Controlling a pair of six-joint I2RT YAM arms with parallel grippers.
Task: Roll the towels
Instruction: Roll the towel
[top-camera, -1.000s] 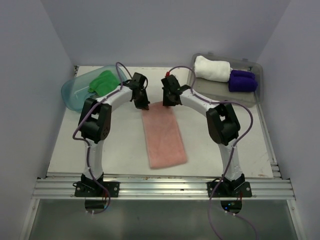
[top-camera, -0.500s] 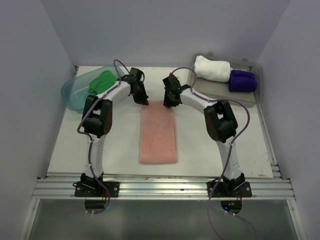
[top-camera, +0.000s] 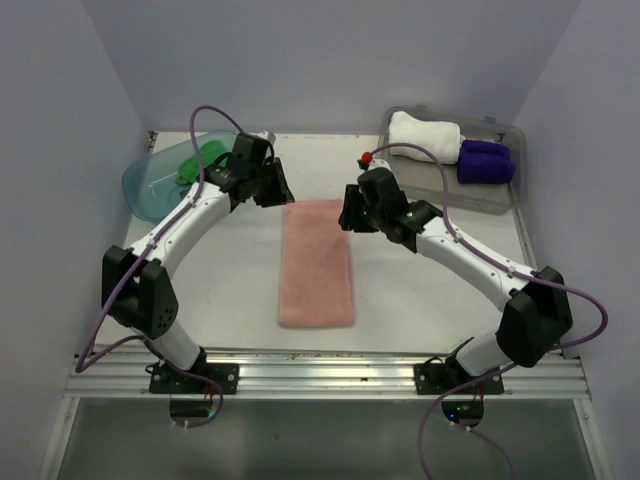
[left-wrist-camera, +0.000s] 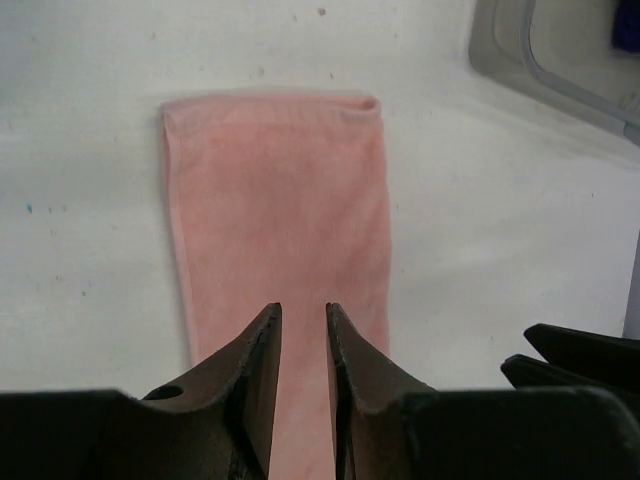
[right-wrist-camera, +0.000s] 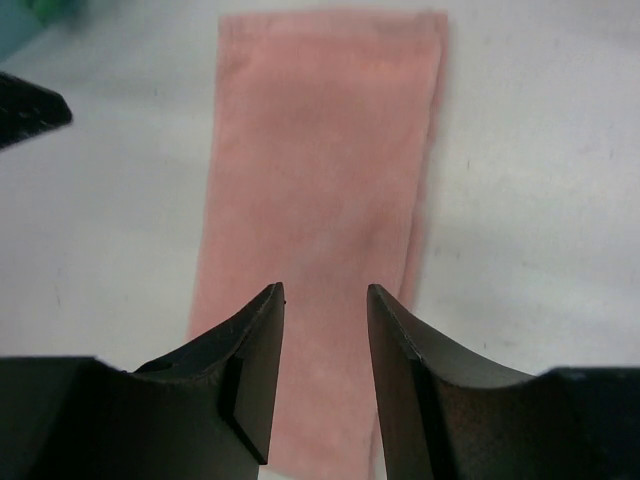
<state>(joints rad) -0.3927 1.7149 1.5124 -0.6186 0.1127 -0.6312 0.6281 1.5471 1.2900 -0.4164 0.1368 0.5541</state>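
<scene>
A salmon pink towel (top-camera: 316, 262) lies flat and lengthwise in the middle of the table. It also fills the left wrist view (left-wrist-camera: 280, 200) and the right wrist view (right-wrist-camera: 320, 150). My left gripper (top-camera: 278, 190) hovers by its far left corner, open by a narrow gap (left-wrist-camera: 303, 310) with nothing in it. My right gripper (top-camera: 348, 212) hovers by the far right corner, open wider (right-wrist-camera: 325, 290) and also empty. A green towel (top-camera: 200, 160) sits bunched in the teal tub (top-camera: 145, 190). A white towel (top-camera: 424, 137) and a dark purple towel (top-camera: 485, 161) lie rolled in the grey tray (top-camera: 500, 200).
The teal tub stands at the far left and the grey tray at the far right, its corner showing in the left wrist view (left-wrist-camera: 510, 50). Side walls close in the table. A metal rail (top-camera: 320, 375) runs along the near edge.
The pink towel was pulled straight from a slant. Both grippers have since opened and let go of its far end, and both arms have swung outward.
</scene>
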